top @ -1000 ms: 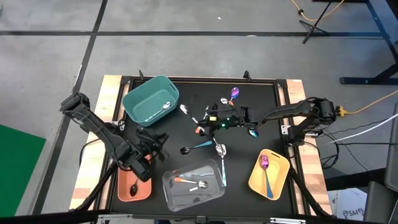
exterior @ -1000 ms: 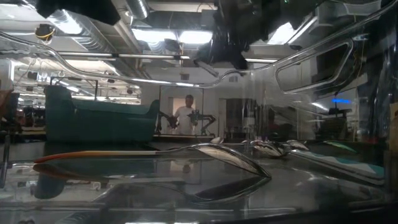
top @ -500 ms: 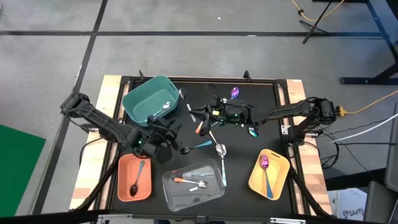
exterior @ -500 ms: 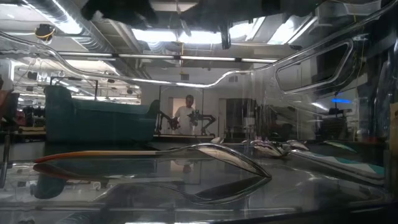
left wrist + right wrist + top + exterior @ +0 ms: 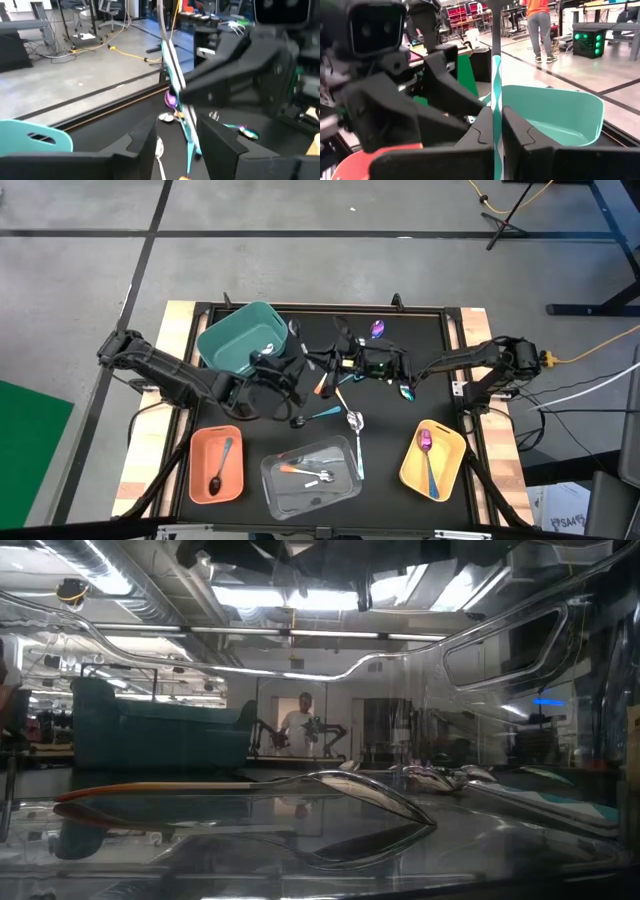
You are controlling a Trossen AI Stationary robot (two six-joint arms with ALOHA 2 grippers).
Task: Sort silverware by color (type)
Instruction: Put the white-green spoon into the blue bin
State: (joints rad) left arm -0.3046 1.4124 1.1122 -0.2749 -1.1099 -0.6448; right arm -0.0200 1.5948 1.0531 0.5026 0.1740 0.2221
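Right gripper (image 5: 496, 134) is closed on the teal handle of a spoon (image 5: 496, 85), which is held upright above the middle of the black table (image 5: 452, 405); which colour its bowl has cannot be told. Left gripper (image 5: 182, 145) is seen with its fingers (image 5: 142, 145) apart, one on each side of that same handle, and no contact with it can be made out. In the high view both grippers are found close together just beside the teal bin (image 5: 240, 340), the left gripper (image 5: 290, 375) on the bin's side and the right gripper (image 5: 340, 365) facing it.

A silver spoon (image 5: 268, 350) is seen inside the teal bin. A black-bowled spoon (image 5: 220, 468) is laid in the salmon bin (image 5: 198, 442), and a purple-bowled spoon (image 5: 428, 455) in the yellow bin (image 5: 450, 442). Orange-handled spoons (image 5: 300, 471) are held by the clear bin (image 5: 285, 498), and one of them (image 5: 300, 785) is shown lying flat in the low view.

Loose on the table are a purple-bowled spoon (image 5: 377, 329) near the far edge, a black-bowled, teal-handled spoon (image 5: 315, 417) near the left gripper, and a silver-bowled spoon (image 5: 354, 420) just beside the clear bin. A person (image 5: 300, 725) is seen standing far off in the room.
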